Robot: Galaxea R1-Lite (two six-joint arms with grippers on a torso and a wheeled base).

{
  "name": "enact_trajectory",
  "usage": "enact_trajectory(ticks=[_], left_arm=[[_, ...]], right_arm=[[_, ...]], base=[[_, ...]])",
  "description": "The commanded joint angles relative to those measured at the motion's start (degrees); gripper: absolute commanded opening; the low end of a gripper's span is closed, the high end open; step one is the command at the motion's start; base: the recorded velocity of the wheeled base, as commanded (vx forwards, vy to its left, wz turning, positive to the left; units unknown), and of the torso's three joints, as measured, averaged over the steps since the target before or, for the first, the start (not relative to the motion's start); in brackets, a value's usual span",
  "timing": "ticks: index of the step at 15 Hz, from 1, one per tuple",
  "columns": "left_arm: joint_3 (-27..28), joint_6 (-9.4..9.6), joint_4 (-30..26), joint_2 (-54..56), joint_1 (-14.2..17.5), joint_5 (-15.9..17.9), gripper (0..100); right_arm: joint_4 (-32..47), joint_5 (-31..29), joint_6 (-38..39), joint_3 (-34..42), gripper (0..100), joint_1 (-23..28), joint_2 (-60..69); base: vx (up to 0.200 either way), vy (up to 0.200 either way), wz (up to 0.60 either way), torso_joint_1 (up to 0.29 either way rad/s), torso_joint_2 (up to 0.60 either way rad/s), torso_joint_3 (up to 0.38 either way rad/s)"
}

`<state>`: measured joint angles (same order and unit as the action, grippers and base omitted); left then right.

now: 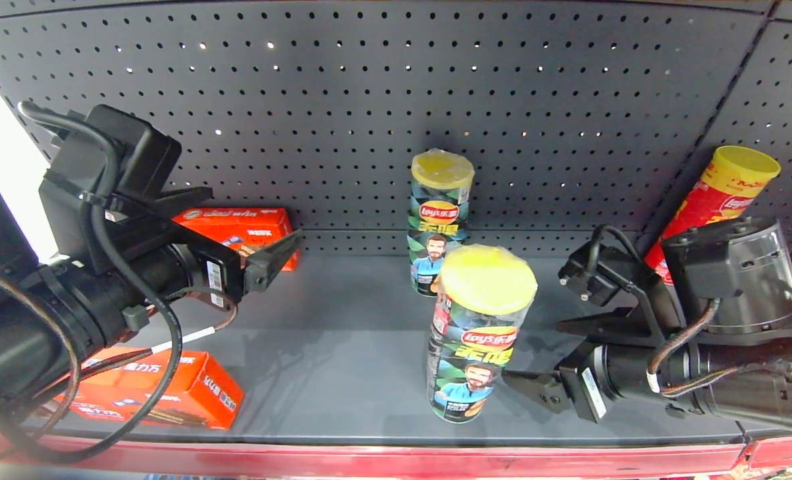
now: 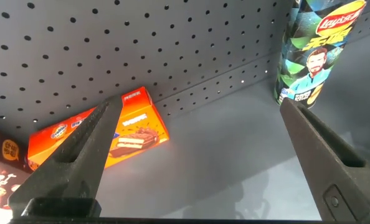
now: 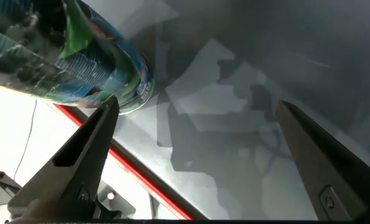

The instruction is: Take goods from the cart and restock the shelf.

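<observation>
Fingers [image 2: 79,155] of the left gripper [image 1: 256,213] stand spread wide with nothing between them, at the left of the head view above the grey shelf [image 1: 343,347]. Beyond that gripper, at the back left against the pegboard panel [image 1: 369,100], lies an orange box [image 1: 249,227]; the left wrist view looks between the open fingers at this box [image 2: 135,127] and at the rear can [image 2: 316,50]. A second orange box [image 1: 189,393] lies at the lower left, near the shelf's red front edge [image 1: 369,460]. The rear can [image 1: 439,223], a yellow-lidded chip can, stands upright at the centre of the frame, close to the pegboard. The front can [image 1: 479,333], of the same kind, stands upright lower in the frame, just right of centre and near the front edge, apart from the rear can. The right gripper [image 1: 533,352] sits low over the shelf at the lower right, its fingers also spread and holding nothing; one fingertip is just beside the front can, and contact cannot be judged. A red can [image 1: 723,193] with a yellow lid stands upright at the upper right, behind the right arm.
</observation>
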<state>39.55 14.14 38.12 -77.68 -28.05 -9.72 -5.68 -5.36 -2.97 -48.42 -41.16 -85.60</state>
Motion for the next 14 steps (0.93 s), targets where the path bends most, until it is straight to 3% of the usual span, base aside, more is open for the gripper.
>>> enact_trajectory(ticks=[1, 14], left_arm=[[-0.08, 0.01, 0.02, -0.1, 0.01, -0.04, 100], [-0.43, 0.01, 0.11, -0.1, -0.25, -0.04, 100]], right_arm=[[-0.03, 0.0, -0.01, -0.09, 100, -0.5, -0.18], [-0.56, 0.0, -0.01, -1.68, 100, -2.61, -2.73]], base=[[0.0, 0.0, 0.0, 0.0, 0.0, 0.0], [0.0, 0.0, 0.0, 0.0, 0.0, 0.0]])
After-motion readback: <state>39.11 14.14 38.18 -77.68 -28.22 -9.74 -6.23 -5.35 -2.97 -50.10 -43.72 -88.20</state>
